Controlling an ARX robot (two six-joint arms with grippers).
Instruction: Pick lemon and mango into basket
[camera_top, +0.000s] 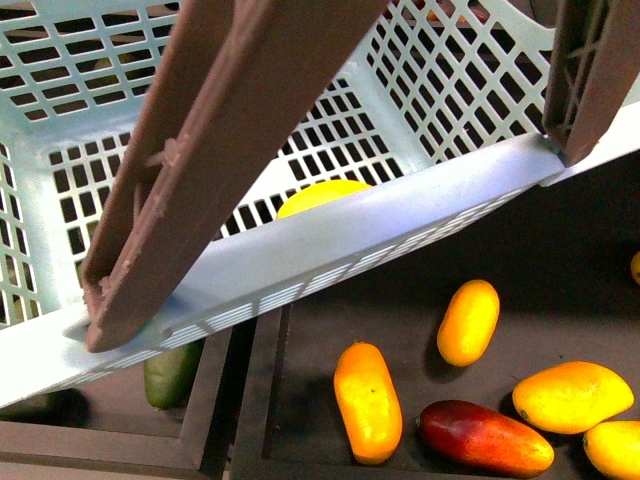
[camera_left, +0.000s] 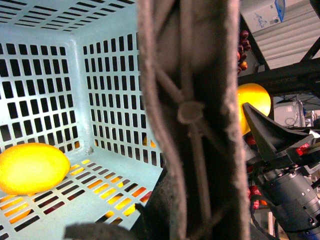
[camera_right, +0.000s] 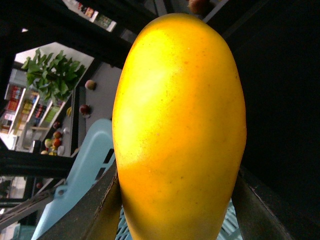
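A: So, left gripper state?
B: I can't tell, jaws hidden behind the handle (camera_left: 190, 100). Left of it, the lemon (camera_left: 32, 167) already lies on the basket (camera_left: 105, 75) floor.
A: And right?
B: The right gripper (camera_right: 179, 175) pinches the mango (camera_right: 180, 115), long axis along the fingers, free end pointing away from the wrist. It's outside the basket, near the rim. I'd bring it over the opening.

A dark red oblong mango (camera_top: 485, 437) lay in a black crate compartment (camera_top: 570, 240) among several smooth yellow-orange fruits (camera_top: 367, 401). A green oval fruit (camera_top: 172, 375) lay in the neighbouring compartment.
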